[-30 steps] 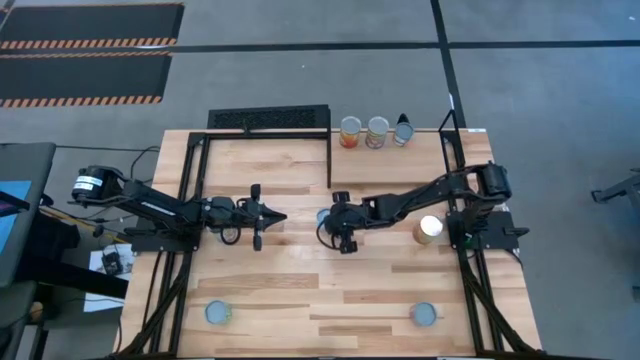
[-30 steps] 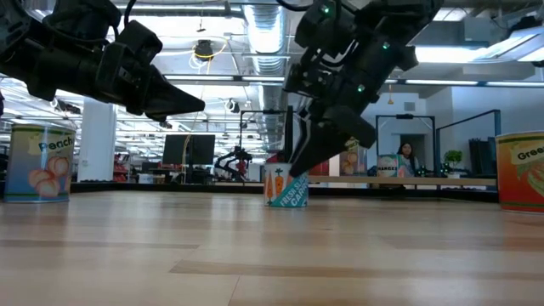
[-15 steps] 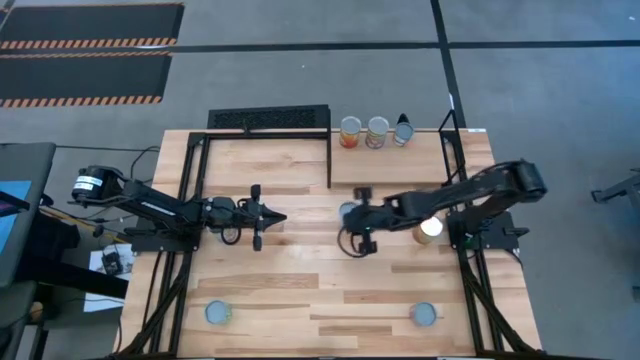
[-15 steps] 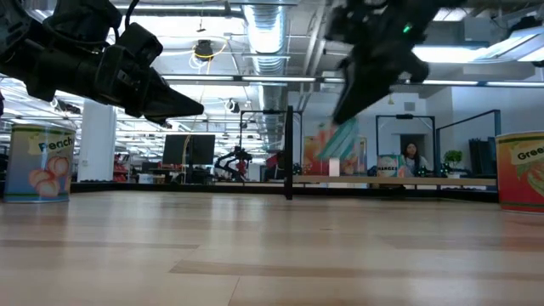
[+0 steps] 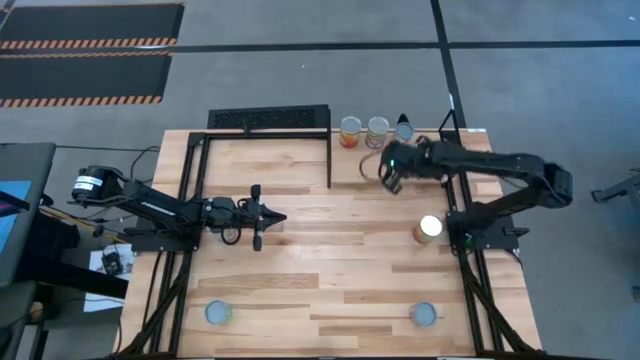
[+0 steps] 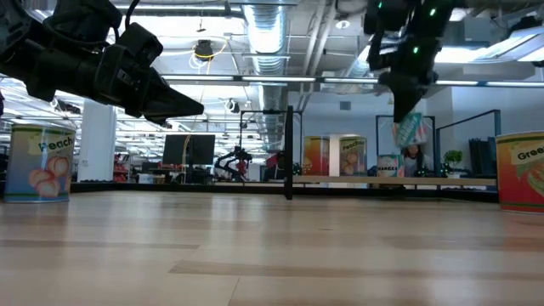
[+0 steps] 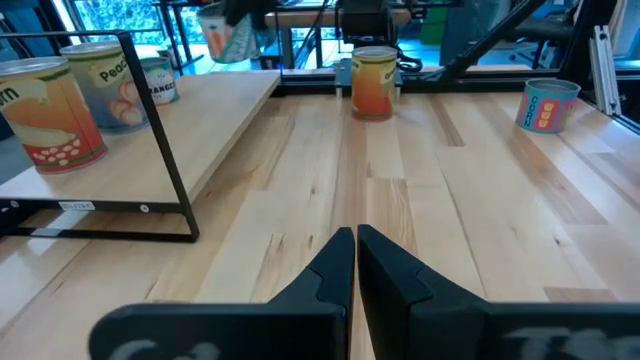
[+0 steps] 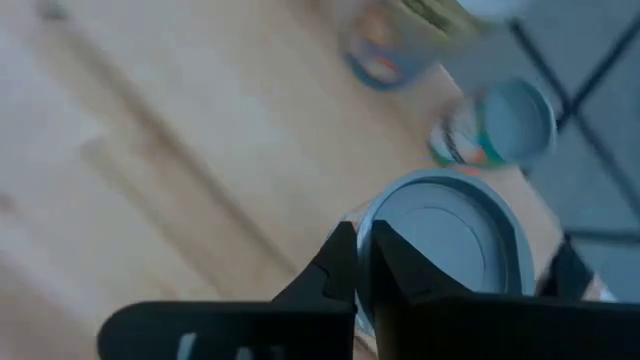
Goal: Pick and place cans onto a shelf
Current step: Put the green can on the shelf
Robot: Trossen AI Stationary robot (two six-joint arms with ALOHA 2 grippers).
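Observation:
My right gripper (image 5: 385, 172) is shut on a can (image 6: 411, 132) and holds it in the air over the shelf (image 5: 400, 158), the light-wood panel at the table's far right. Three cans (image 5: 377, 132) stand on their bases along the shelf's far edge. Another can (image 5: 428, 228) stands on the table near the right arm's base. Two more cans (image 5: 218, 313) (image 5: 425, 315) stand near the front edge. My left gripper (image 5: 280, 216) hovers shut, holding nothing, above the table left of the middle. My right gripper pinches the can at the rim of its round top (image 8: 372, 232) between its two fingers. The fingers (image 8: 335, 262) come from above, slanting down. The can hangs tilted below them, lifted clear of the shelf and table. Whether one finger reaches inside, I cannot tell.
A black slatted grille (image 5: 268, 118) lies at the far edge, left of the shelf. Thin black frame bars (image 5: 330, 160) stand upright at the shelf's left side and along the table's sides (image 5: 190, 190). Bare wood lies in the table's middle (image 5: 330, 270).
My right gripper has shut on the can that stood at the table's middle. It has lifted the can clear and carried it up and toward the far right, over the shelf. The can stood upright then and hangs tilted now.

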